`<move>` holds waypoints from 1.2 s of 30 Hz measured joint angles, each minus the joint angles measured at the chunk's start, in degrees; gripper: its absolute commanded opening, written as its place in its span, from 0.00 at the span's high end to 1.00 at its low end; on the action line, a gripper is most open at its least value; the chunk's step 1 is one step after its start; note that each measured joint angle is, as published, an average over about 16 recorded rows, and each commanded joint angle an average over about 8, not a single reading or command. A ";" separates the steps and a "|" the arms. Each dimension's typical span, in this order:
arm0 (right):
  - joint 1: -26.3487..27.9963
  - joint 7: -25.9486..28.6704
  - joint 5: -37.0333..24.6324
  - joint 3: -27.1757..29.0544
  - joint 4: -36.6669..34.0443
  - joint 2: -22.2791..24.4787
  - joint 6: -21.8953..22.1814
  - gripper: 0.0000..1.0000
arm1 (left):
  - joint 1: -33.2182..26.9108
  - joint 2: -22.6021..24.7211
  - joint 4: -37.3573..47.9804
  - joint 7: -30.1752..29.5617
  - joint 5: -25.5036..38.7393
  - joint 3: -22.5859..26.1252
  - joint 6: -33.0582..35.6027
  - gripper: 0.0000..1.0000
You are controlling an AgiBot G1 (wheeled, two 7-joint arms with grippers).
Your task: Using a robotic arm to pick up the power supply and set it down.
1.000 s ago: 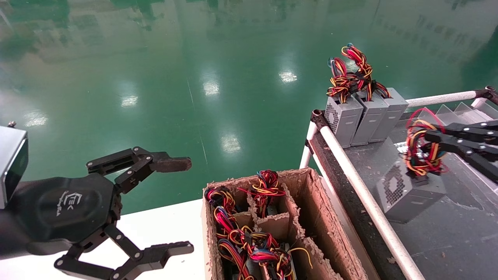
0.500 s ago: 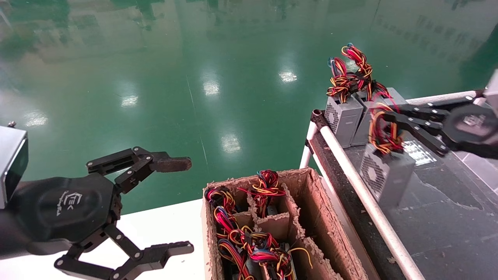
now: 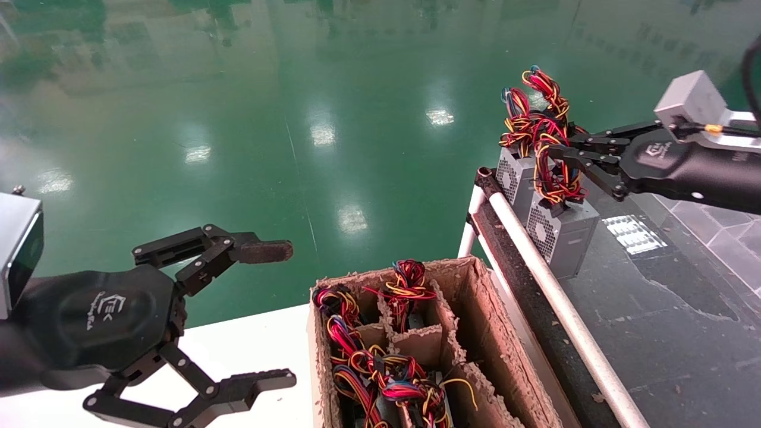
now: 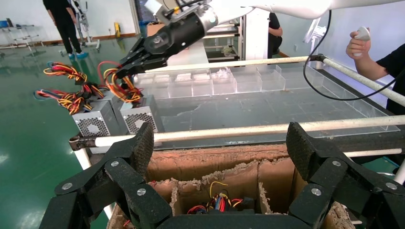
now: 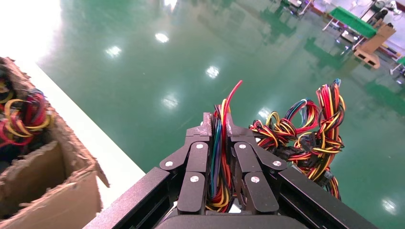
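The power supply (image 3: 565,235), a grey box with a honeycomb vent face, is upright at the dark table's far corner, right beside a row of similar boxes. I cannot tell whether its base touches the table. My right gripper (image 3: 556,153) is shut on its looped red, yellow and black wire bundle (image 3: 553,178). In the right wrist view the wires (image 5: 218,157) are pinched between the right gripper's (image 5: 218,125) black fingers. The left wrist view shows the power supply (image 4: 143,117) too. My left gripper (image 3: 276,315) is open with nothing in it, out over the white surface beside the cardboard box.
A row of grey power supplies (image 3: 516,172) with wire bundles (image 3: 538,110) stands at the table's far corner. A white rail (image 3: 535,249) edges the dark table (image 3: 654,309). A divided cardboard box (image 3: 475,309) holds several more wired units. Clear tray compartments (image 4: 229,81) lie at the back.
My right gripper has carried the power supply by its wires across the table toward the far corner, up against the row. The box swung from tilted to upright. The left arm has not moved.
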 measured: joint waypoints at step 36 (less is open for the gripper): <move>8.96 -8.69 -2.97 -1.31 -15.73 -8.55 6.59 0.00 | -0.01 -0.02 0.00 0.02 -0.03 0.04 -0.02 0.00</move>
